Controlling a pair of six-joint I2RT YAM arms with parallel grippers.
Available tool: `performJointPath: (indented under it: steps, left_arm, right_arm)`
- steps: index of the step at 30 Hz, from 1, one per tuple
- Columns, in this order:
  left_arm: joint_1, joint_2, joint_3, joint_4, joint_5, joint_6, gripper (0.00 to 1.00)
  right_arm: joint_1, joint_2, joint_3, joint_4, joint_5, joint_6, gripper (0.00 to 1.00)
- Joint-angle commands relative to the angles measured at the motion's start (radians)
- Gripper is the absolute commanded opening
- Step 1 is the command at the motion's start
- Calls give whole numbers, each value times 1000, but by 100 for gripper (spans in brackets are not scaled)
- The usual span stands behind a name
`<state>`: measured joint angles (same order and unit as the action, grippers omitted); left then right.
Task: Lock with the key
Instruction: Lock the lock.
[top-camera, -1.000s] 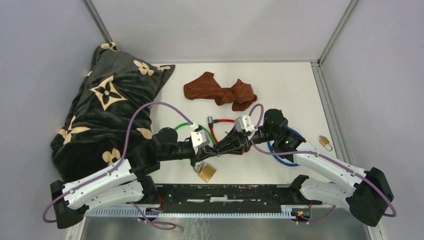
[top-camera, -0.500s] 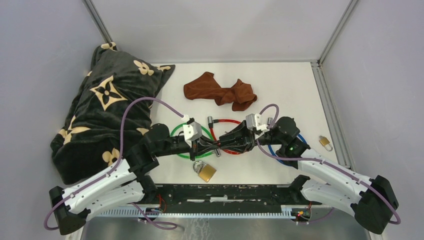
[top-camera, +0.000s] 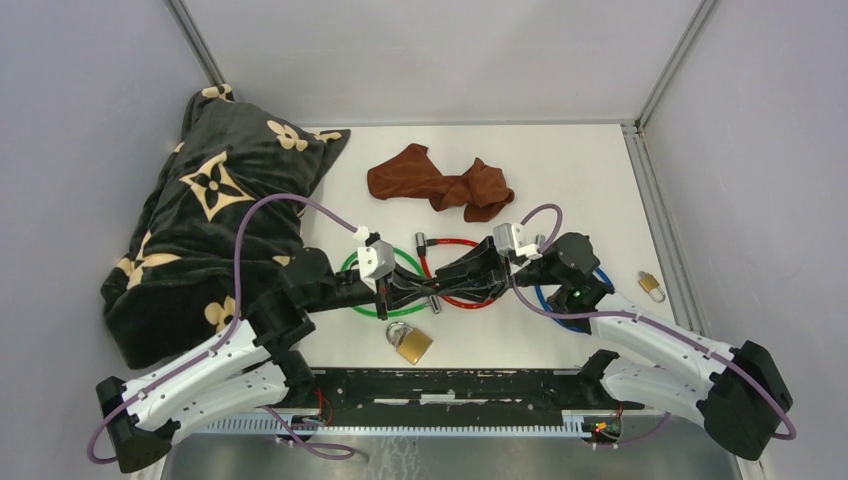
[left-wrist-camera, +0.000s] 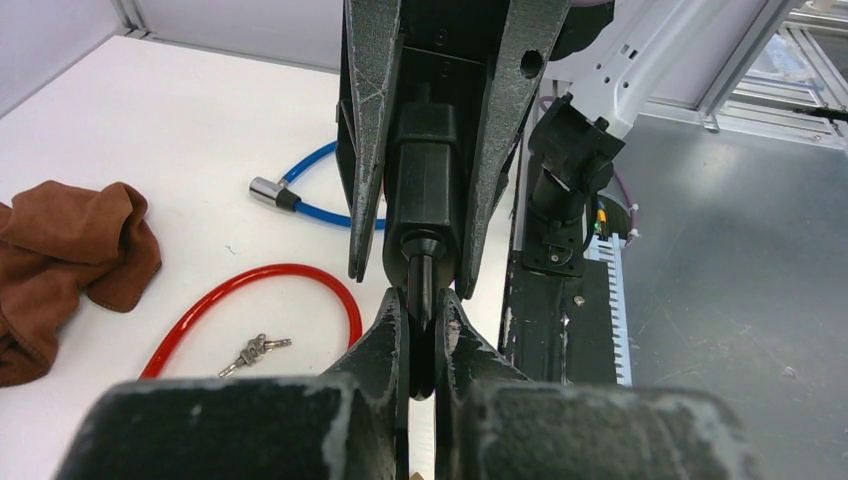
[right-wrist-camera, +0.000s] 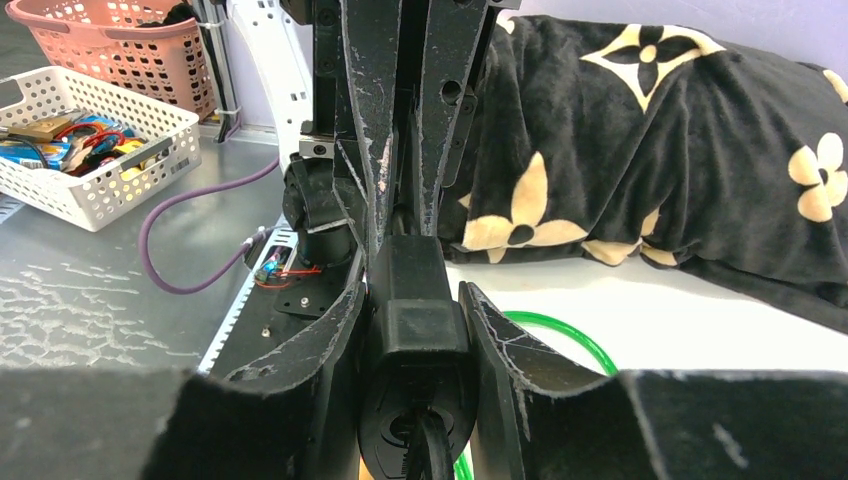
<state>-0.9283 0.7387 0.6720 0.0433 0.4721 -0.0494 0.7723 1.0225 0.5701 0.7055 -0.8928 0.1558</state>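
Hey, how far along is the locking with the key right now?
Done: the right gripper has the black lock body clamped between its fingers. In hand: the left gripper is shut on the key, whose tip sits at the end of the lock body. Left: turning the key. Whether it is fully in, or already turned, cannot be told from these views.

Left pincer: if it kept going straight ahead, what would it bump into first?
The black lock body, right in front of it, gripped by the right pincer. The left pincer is shut on what looks like the key, which reaches into that lock.
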Motion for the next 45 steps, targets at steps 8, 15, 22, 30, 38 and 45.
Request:
performJointPath:
  steps: [8, 15, 22, 30, 38, 45]
  left_arm:
    - [-100, 146, 126, 223, 32, -74, 2]
    - [-112, 183, 189, 180, 26, -38, 2]
    - [-127, 205, 206, 170, 30, -20, 2]
    - [-127, 179, 195, 167, 12, -2, 2]
    - [-31, 29, 61, 190, 16, -6, 2]
    - [26, -63, -13, 153, 39, -3, 2]
  right_arm:
    - [131, 115, 83, -1, 82, -96, 0]
    - [156, 134, 102, -87, 184, -147, 0]
    - [210, 177, 170, -217, 252, -248, 0]
    - [173, 111, 97, -111, 220, -182, 0]
    - [15, -107, 8, -138, 213, -114, 0]
    - [-50, -225, 0, -198, 229, -110, 0]
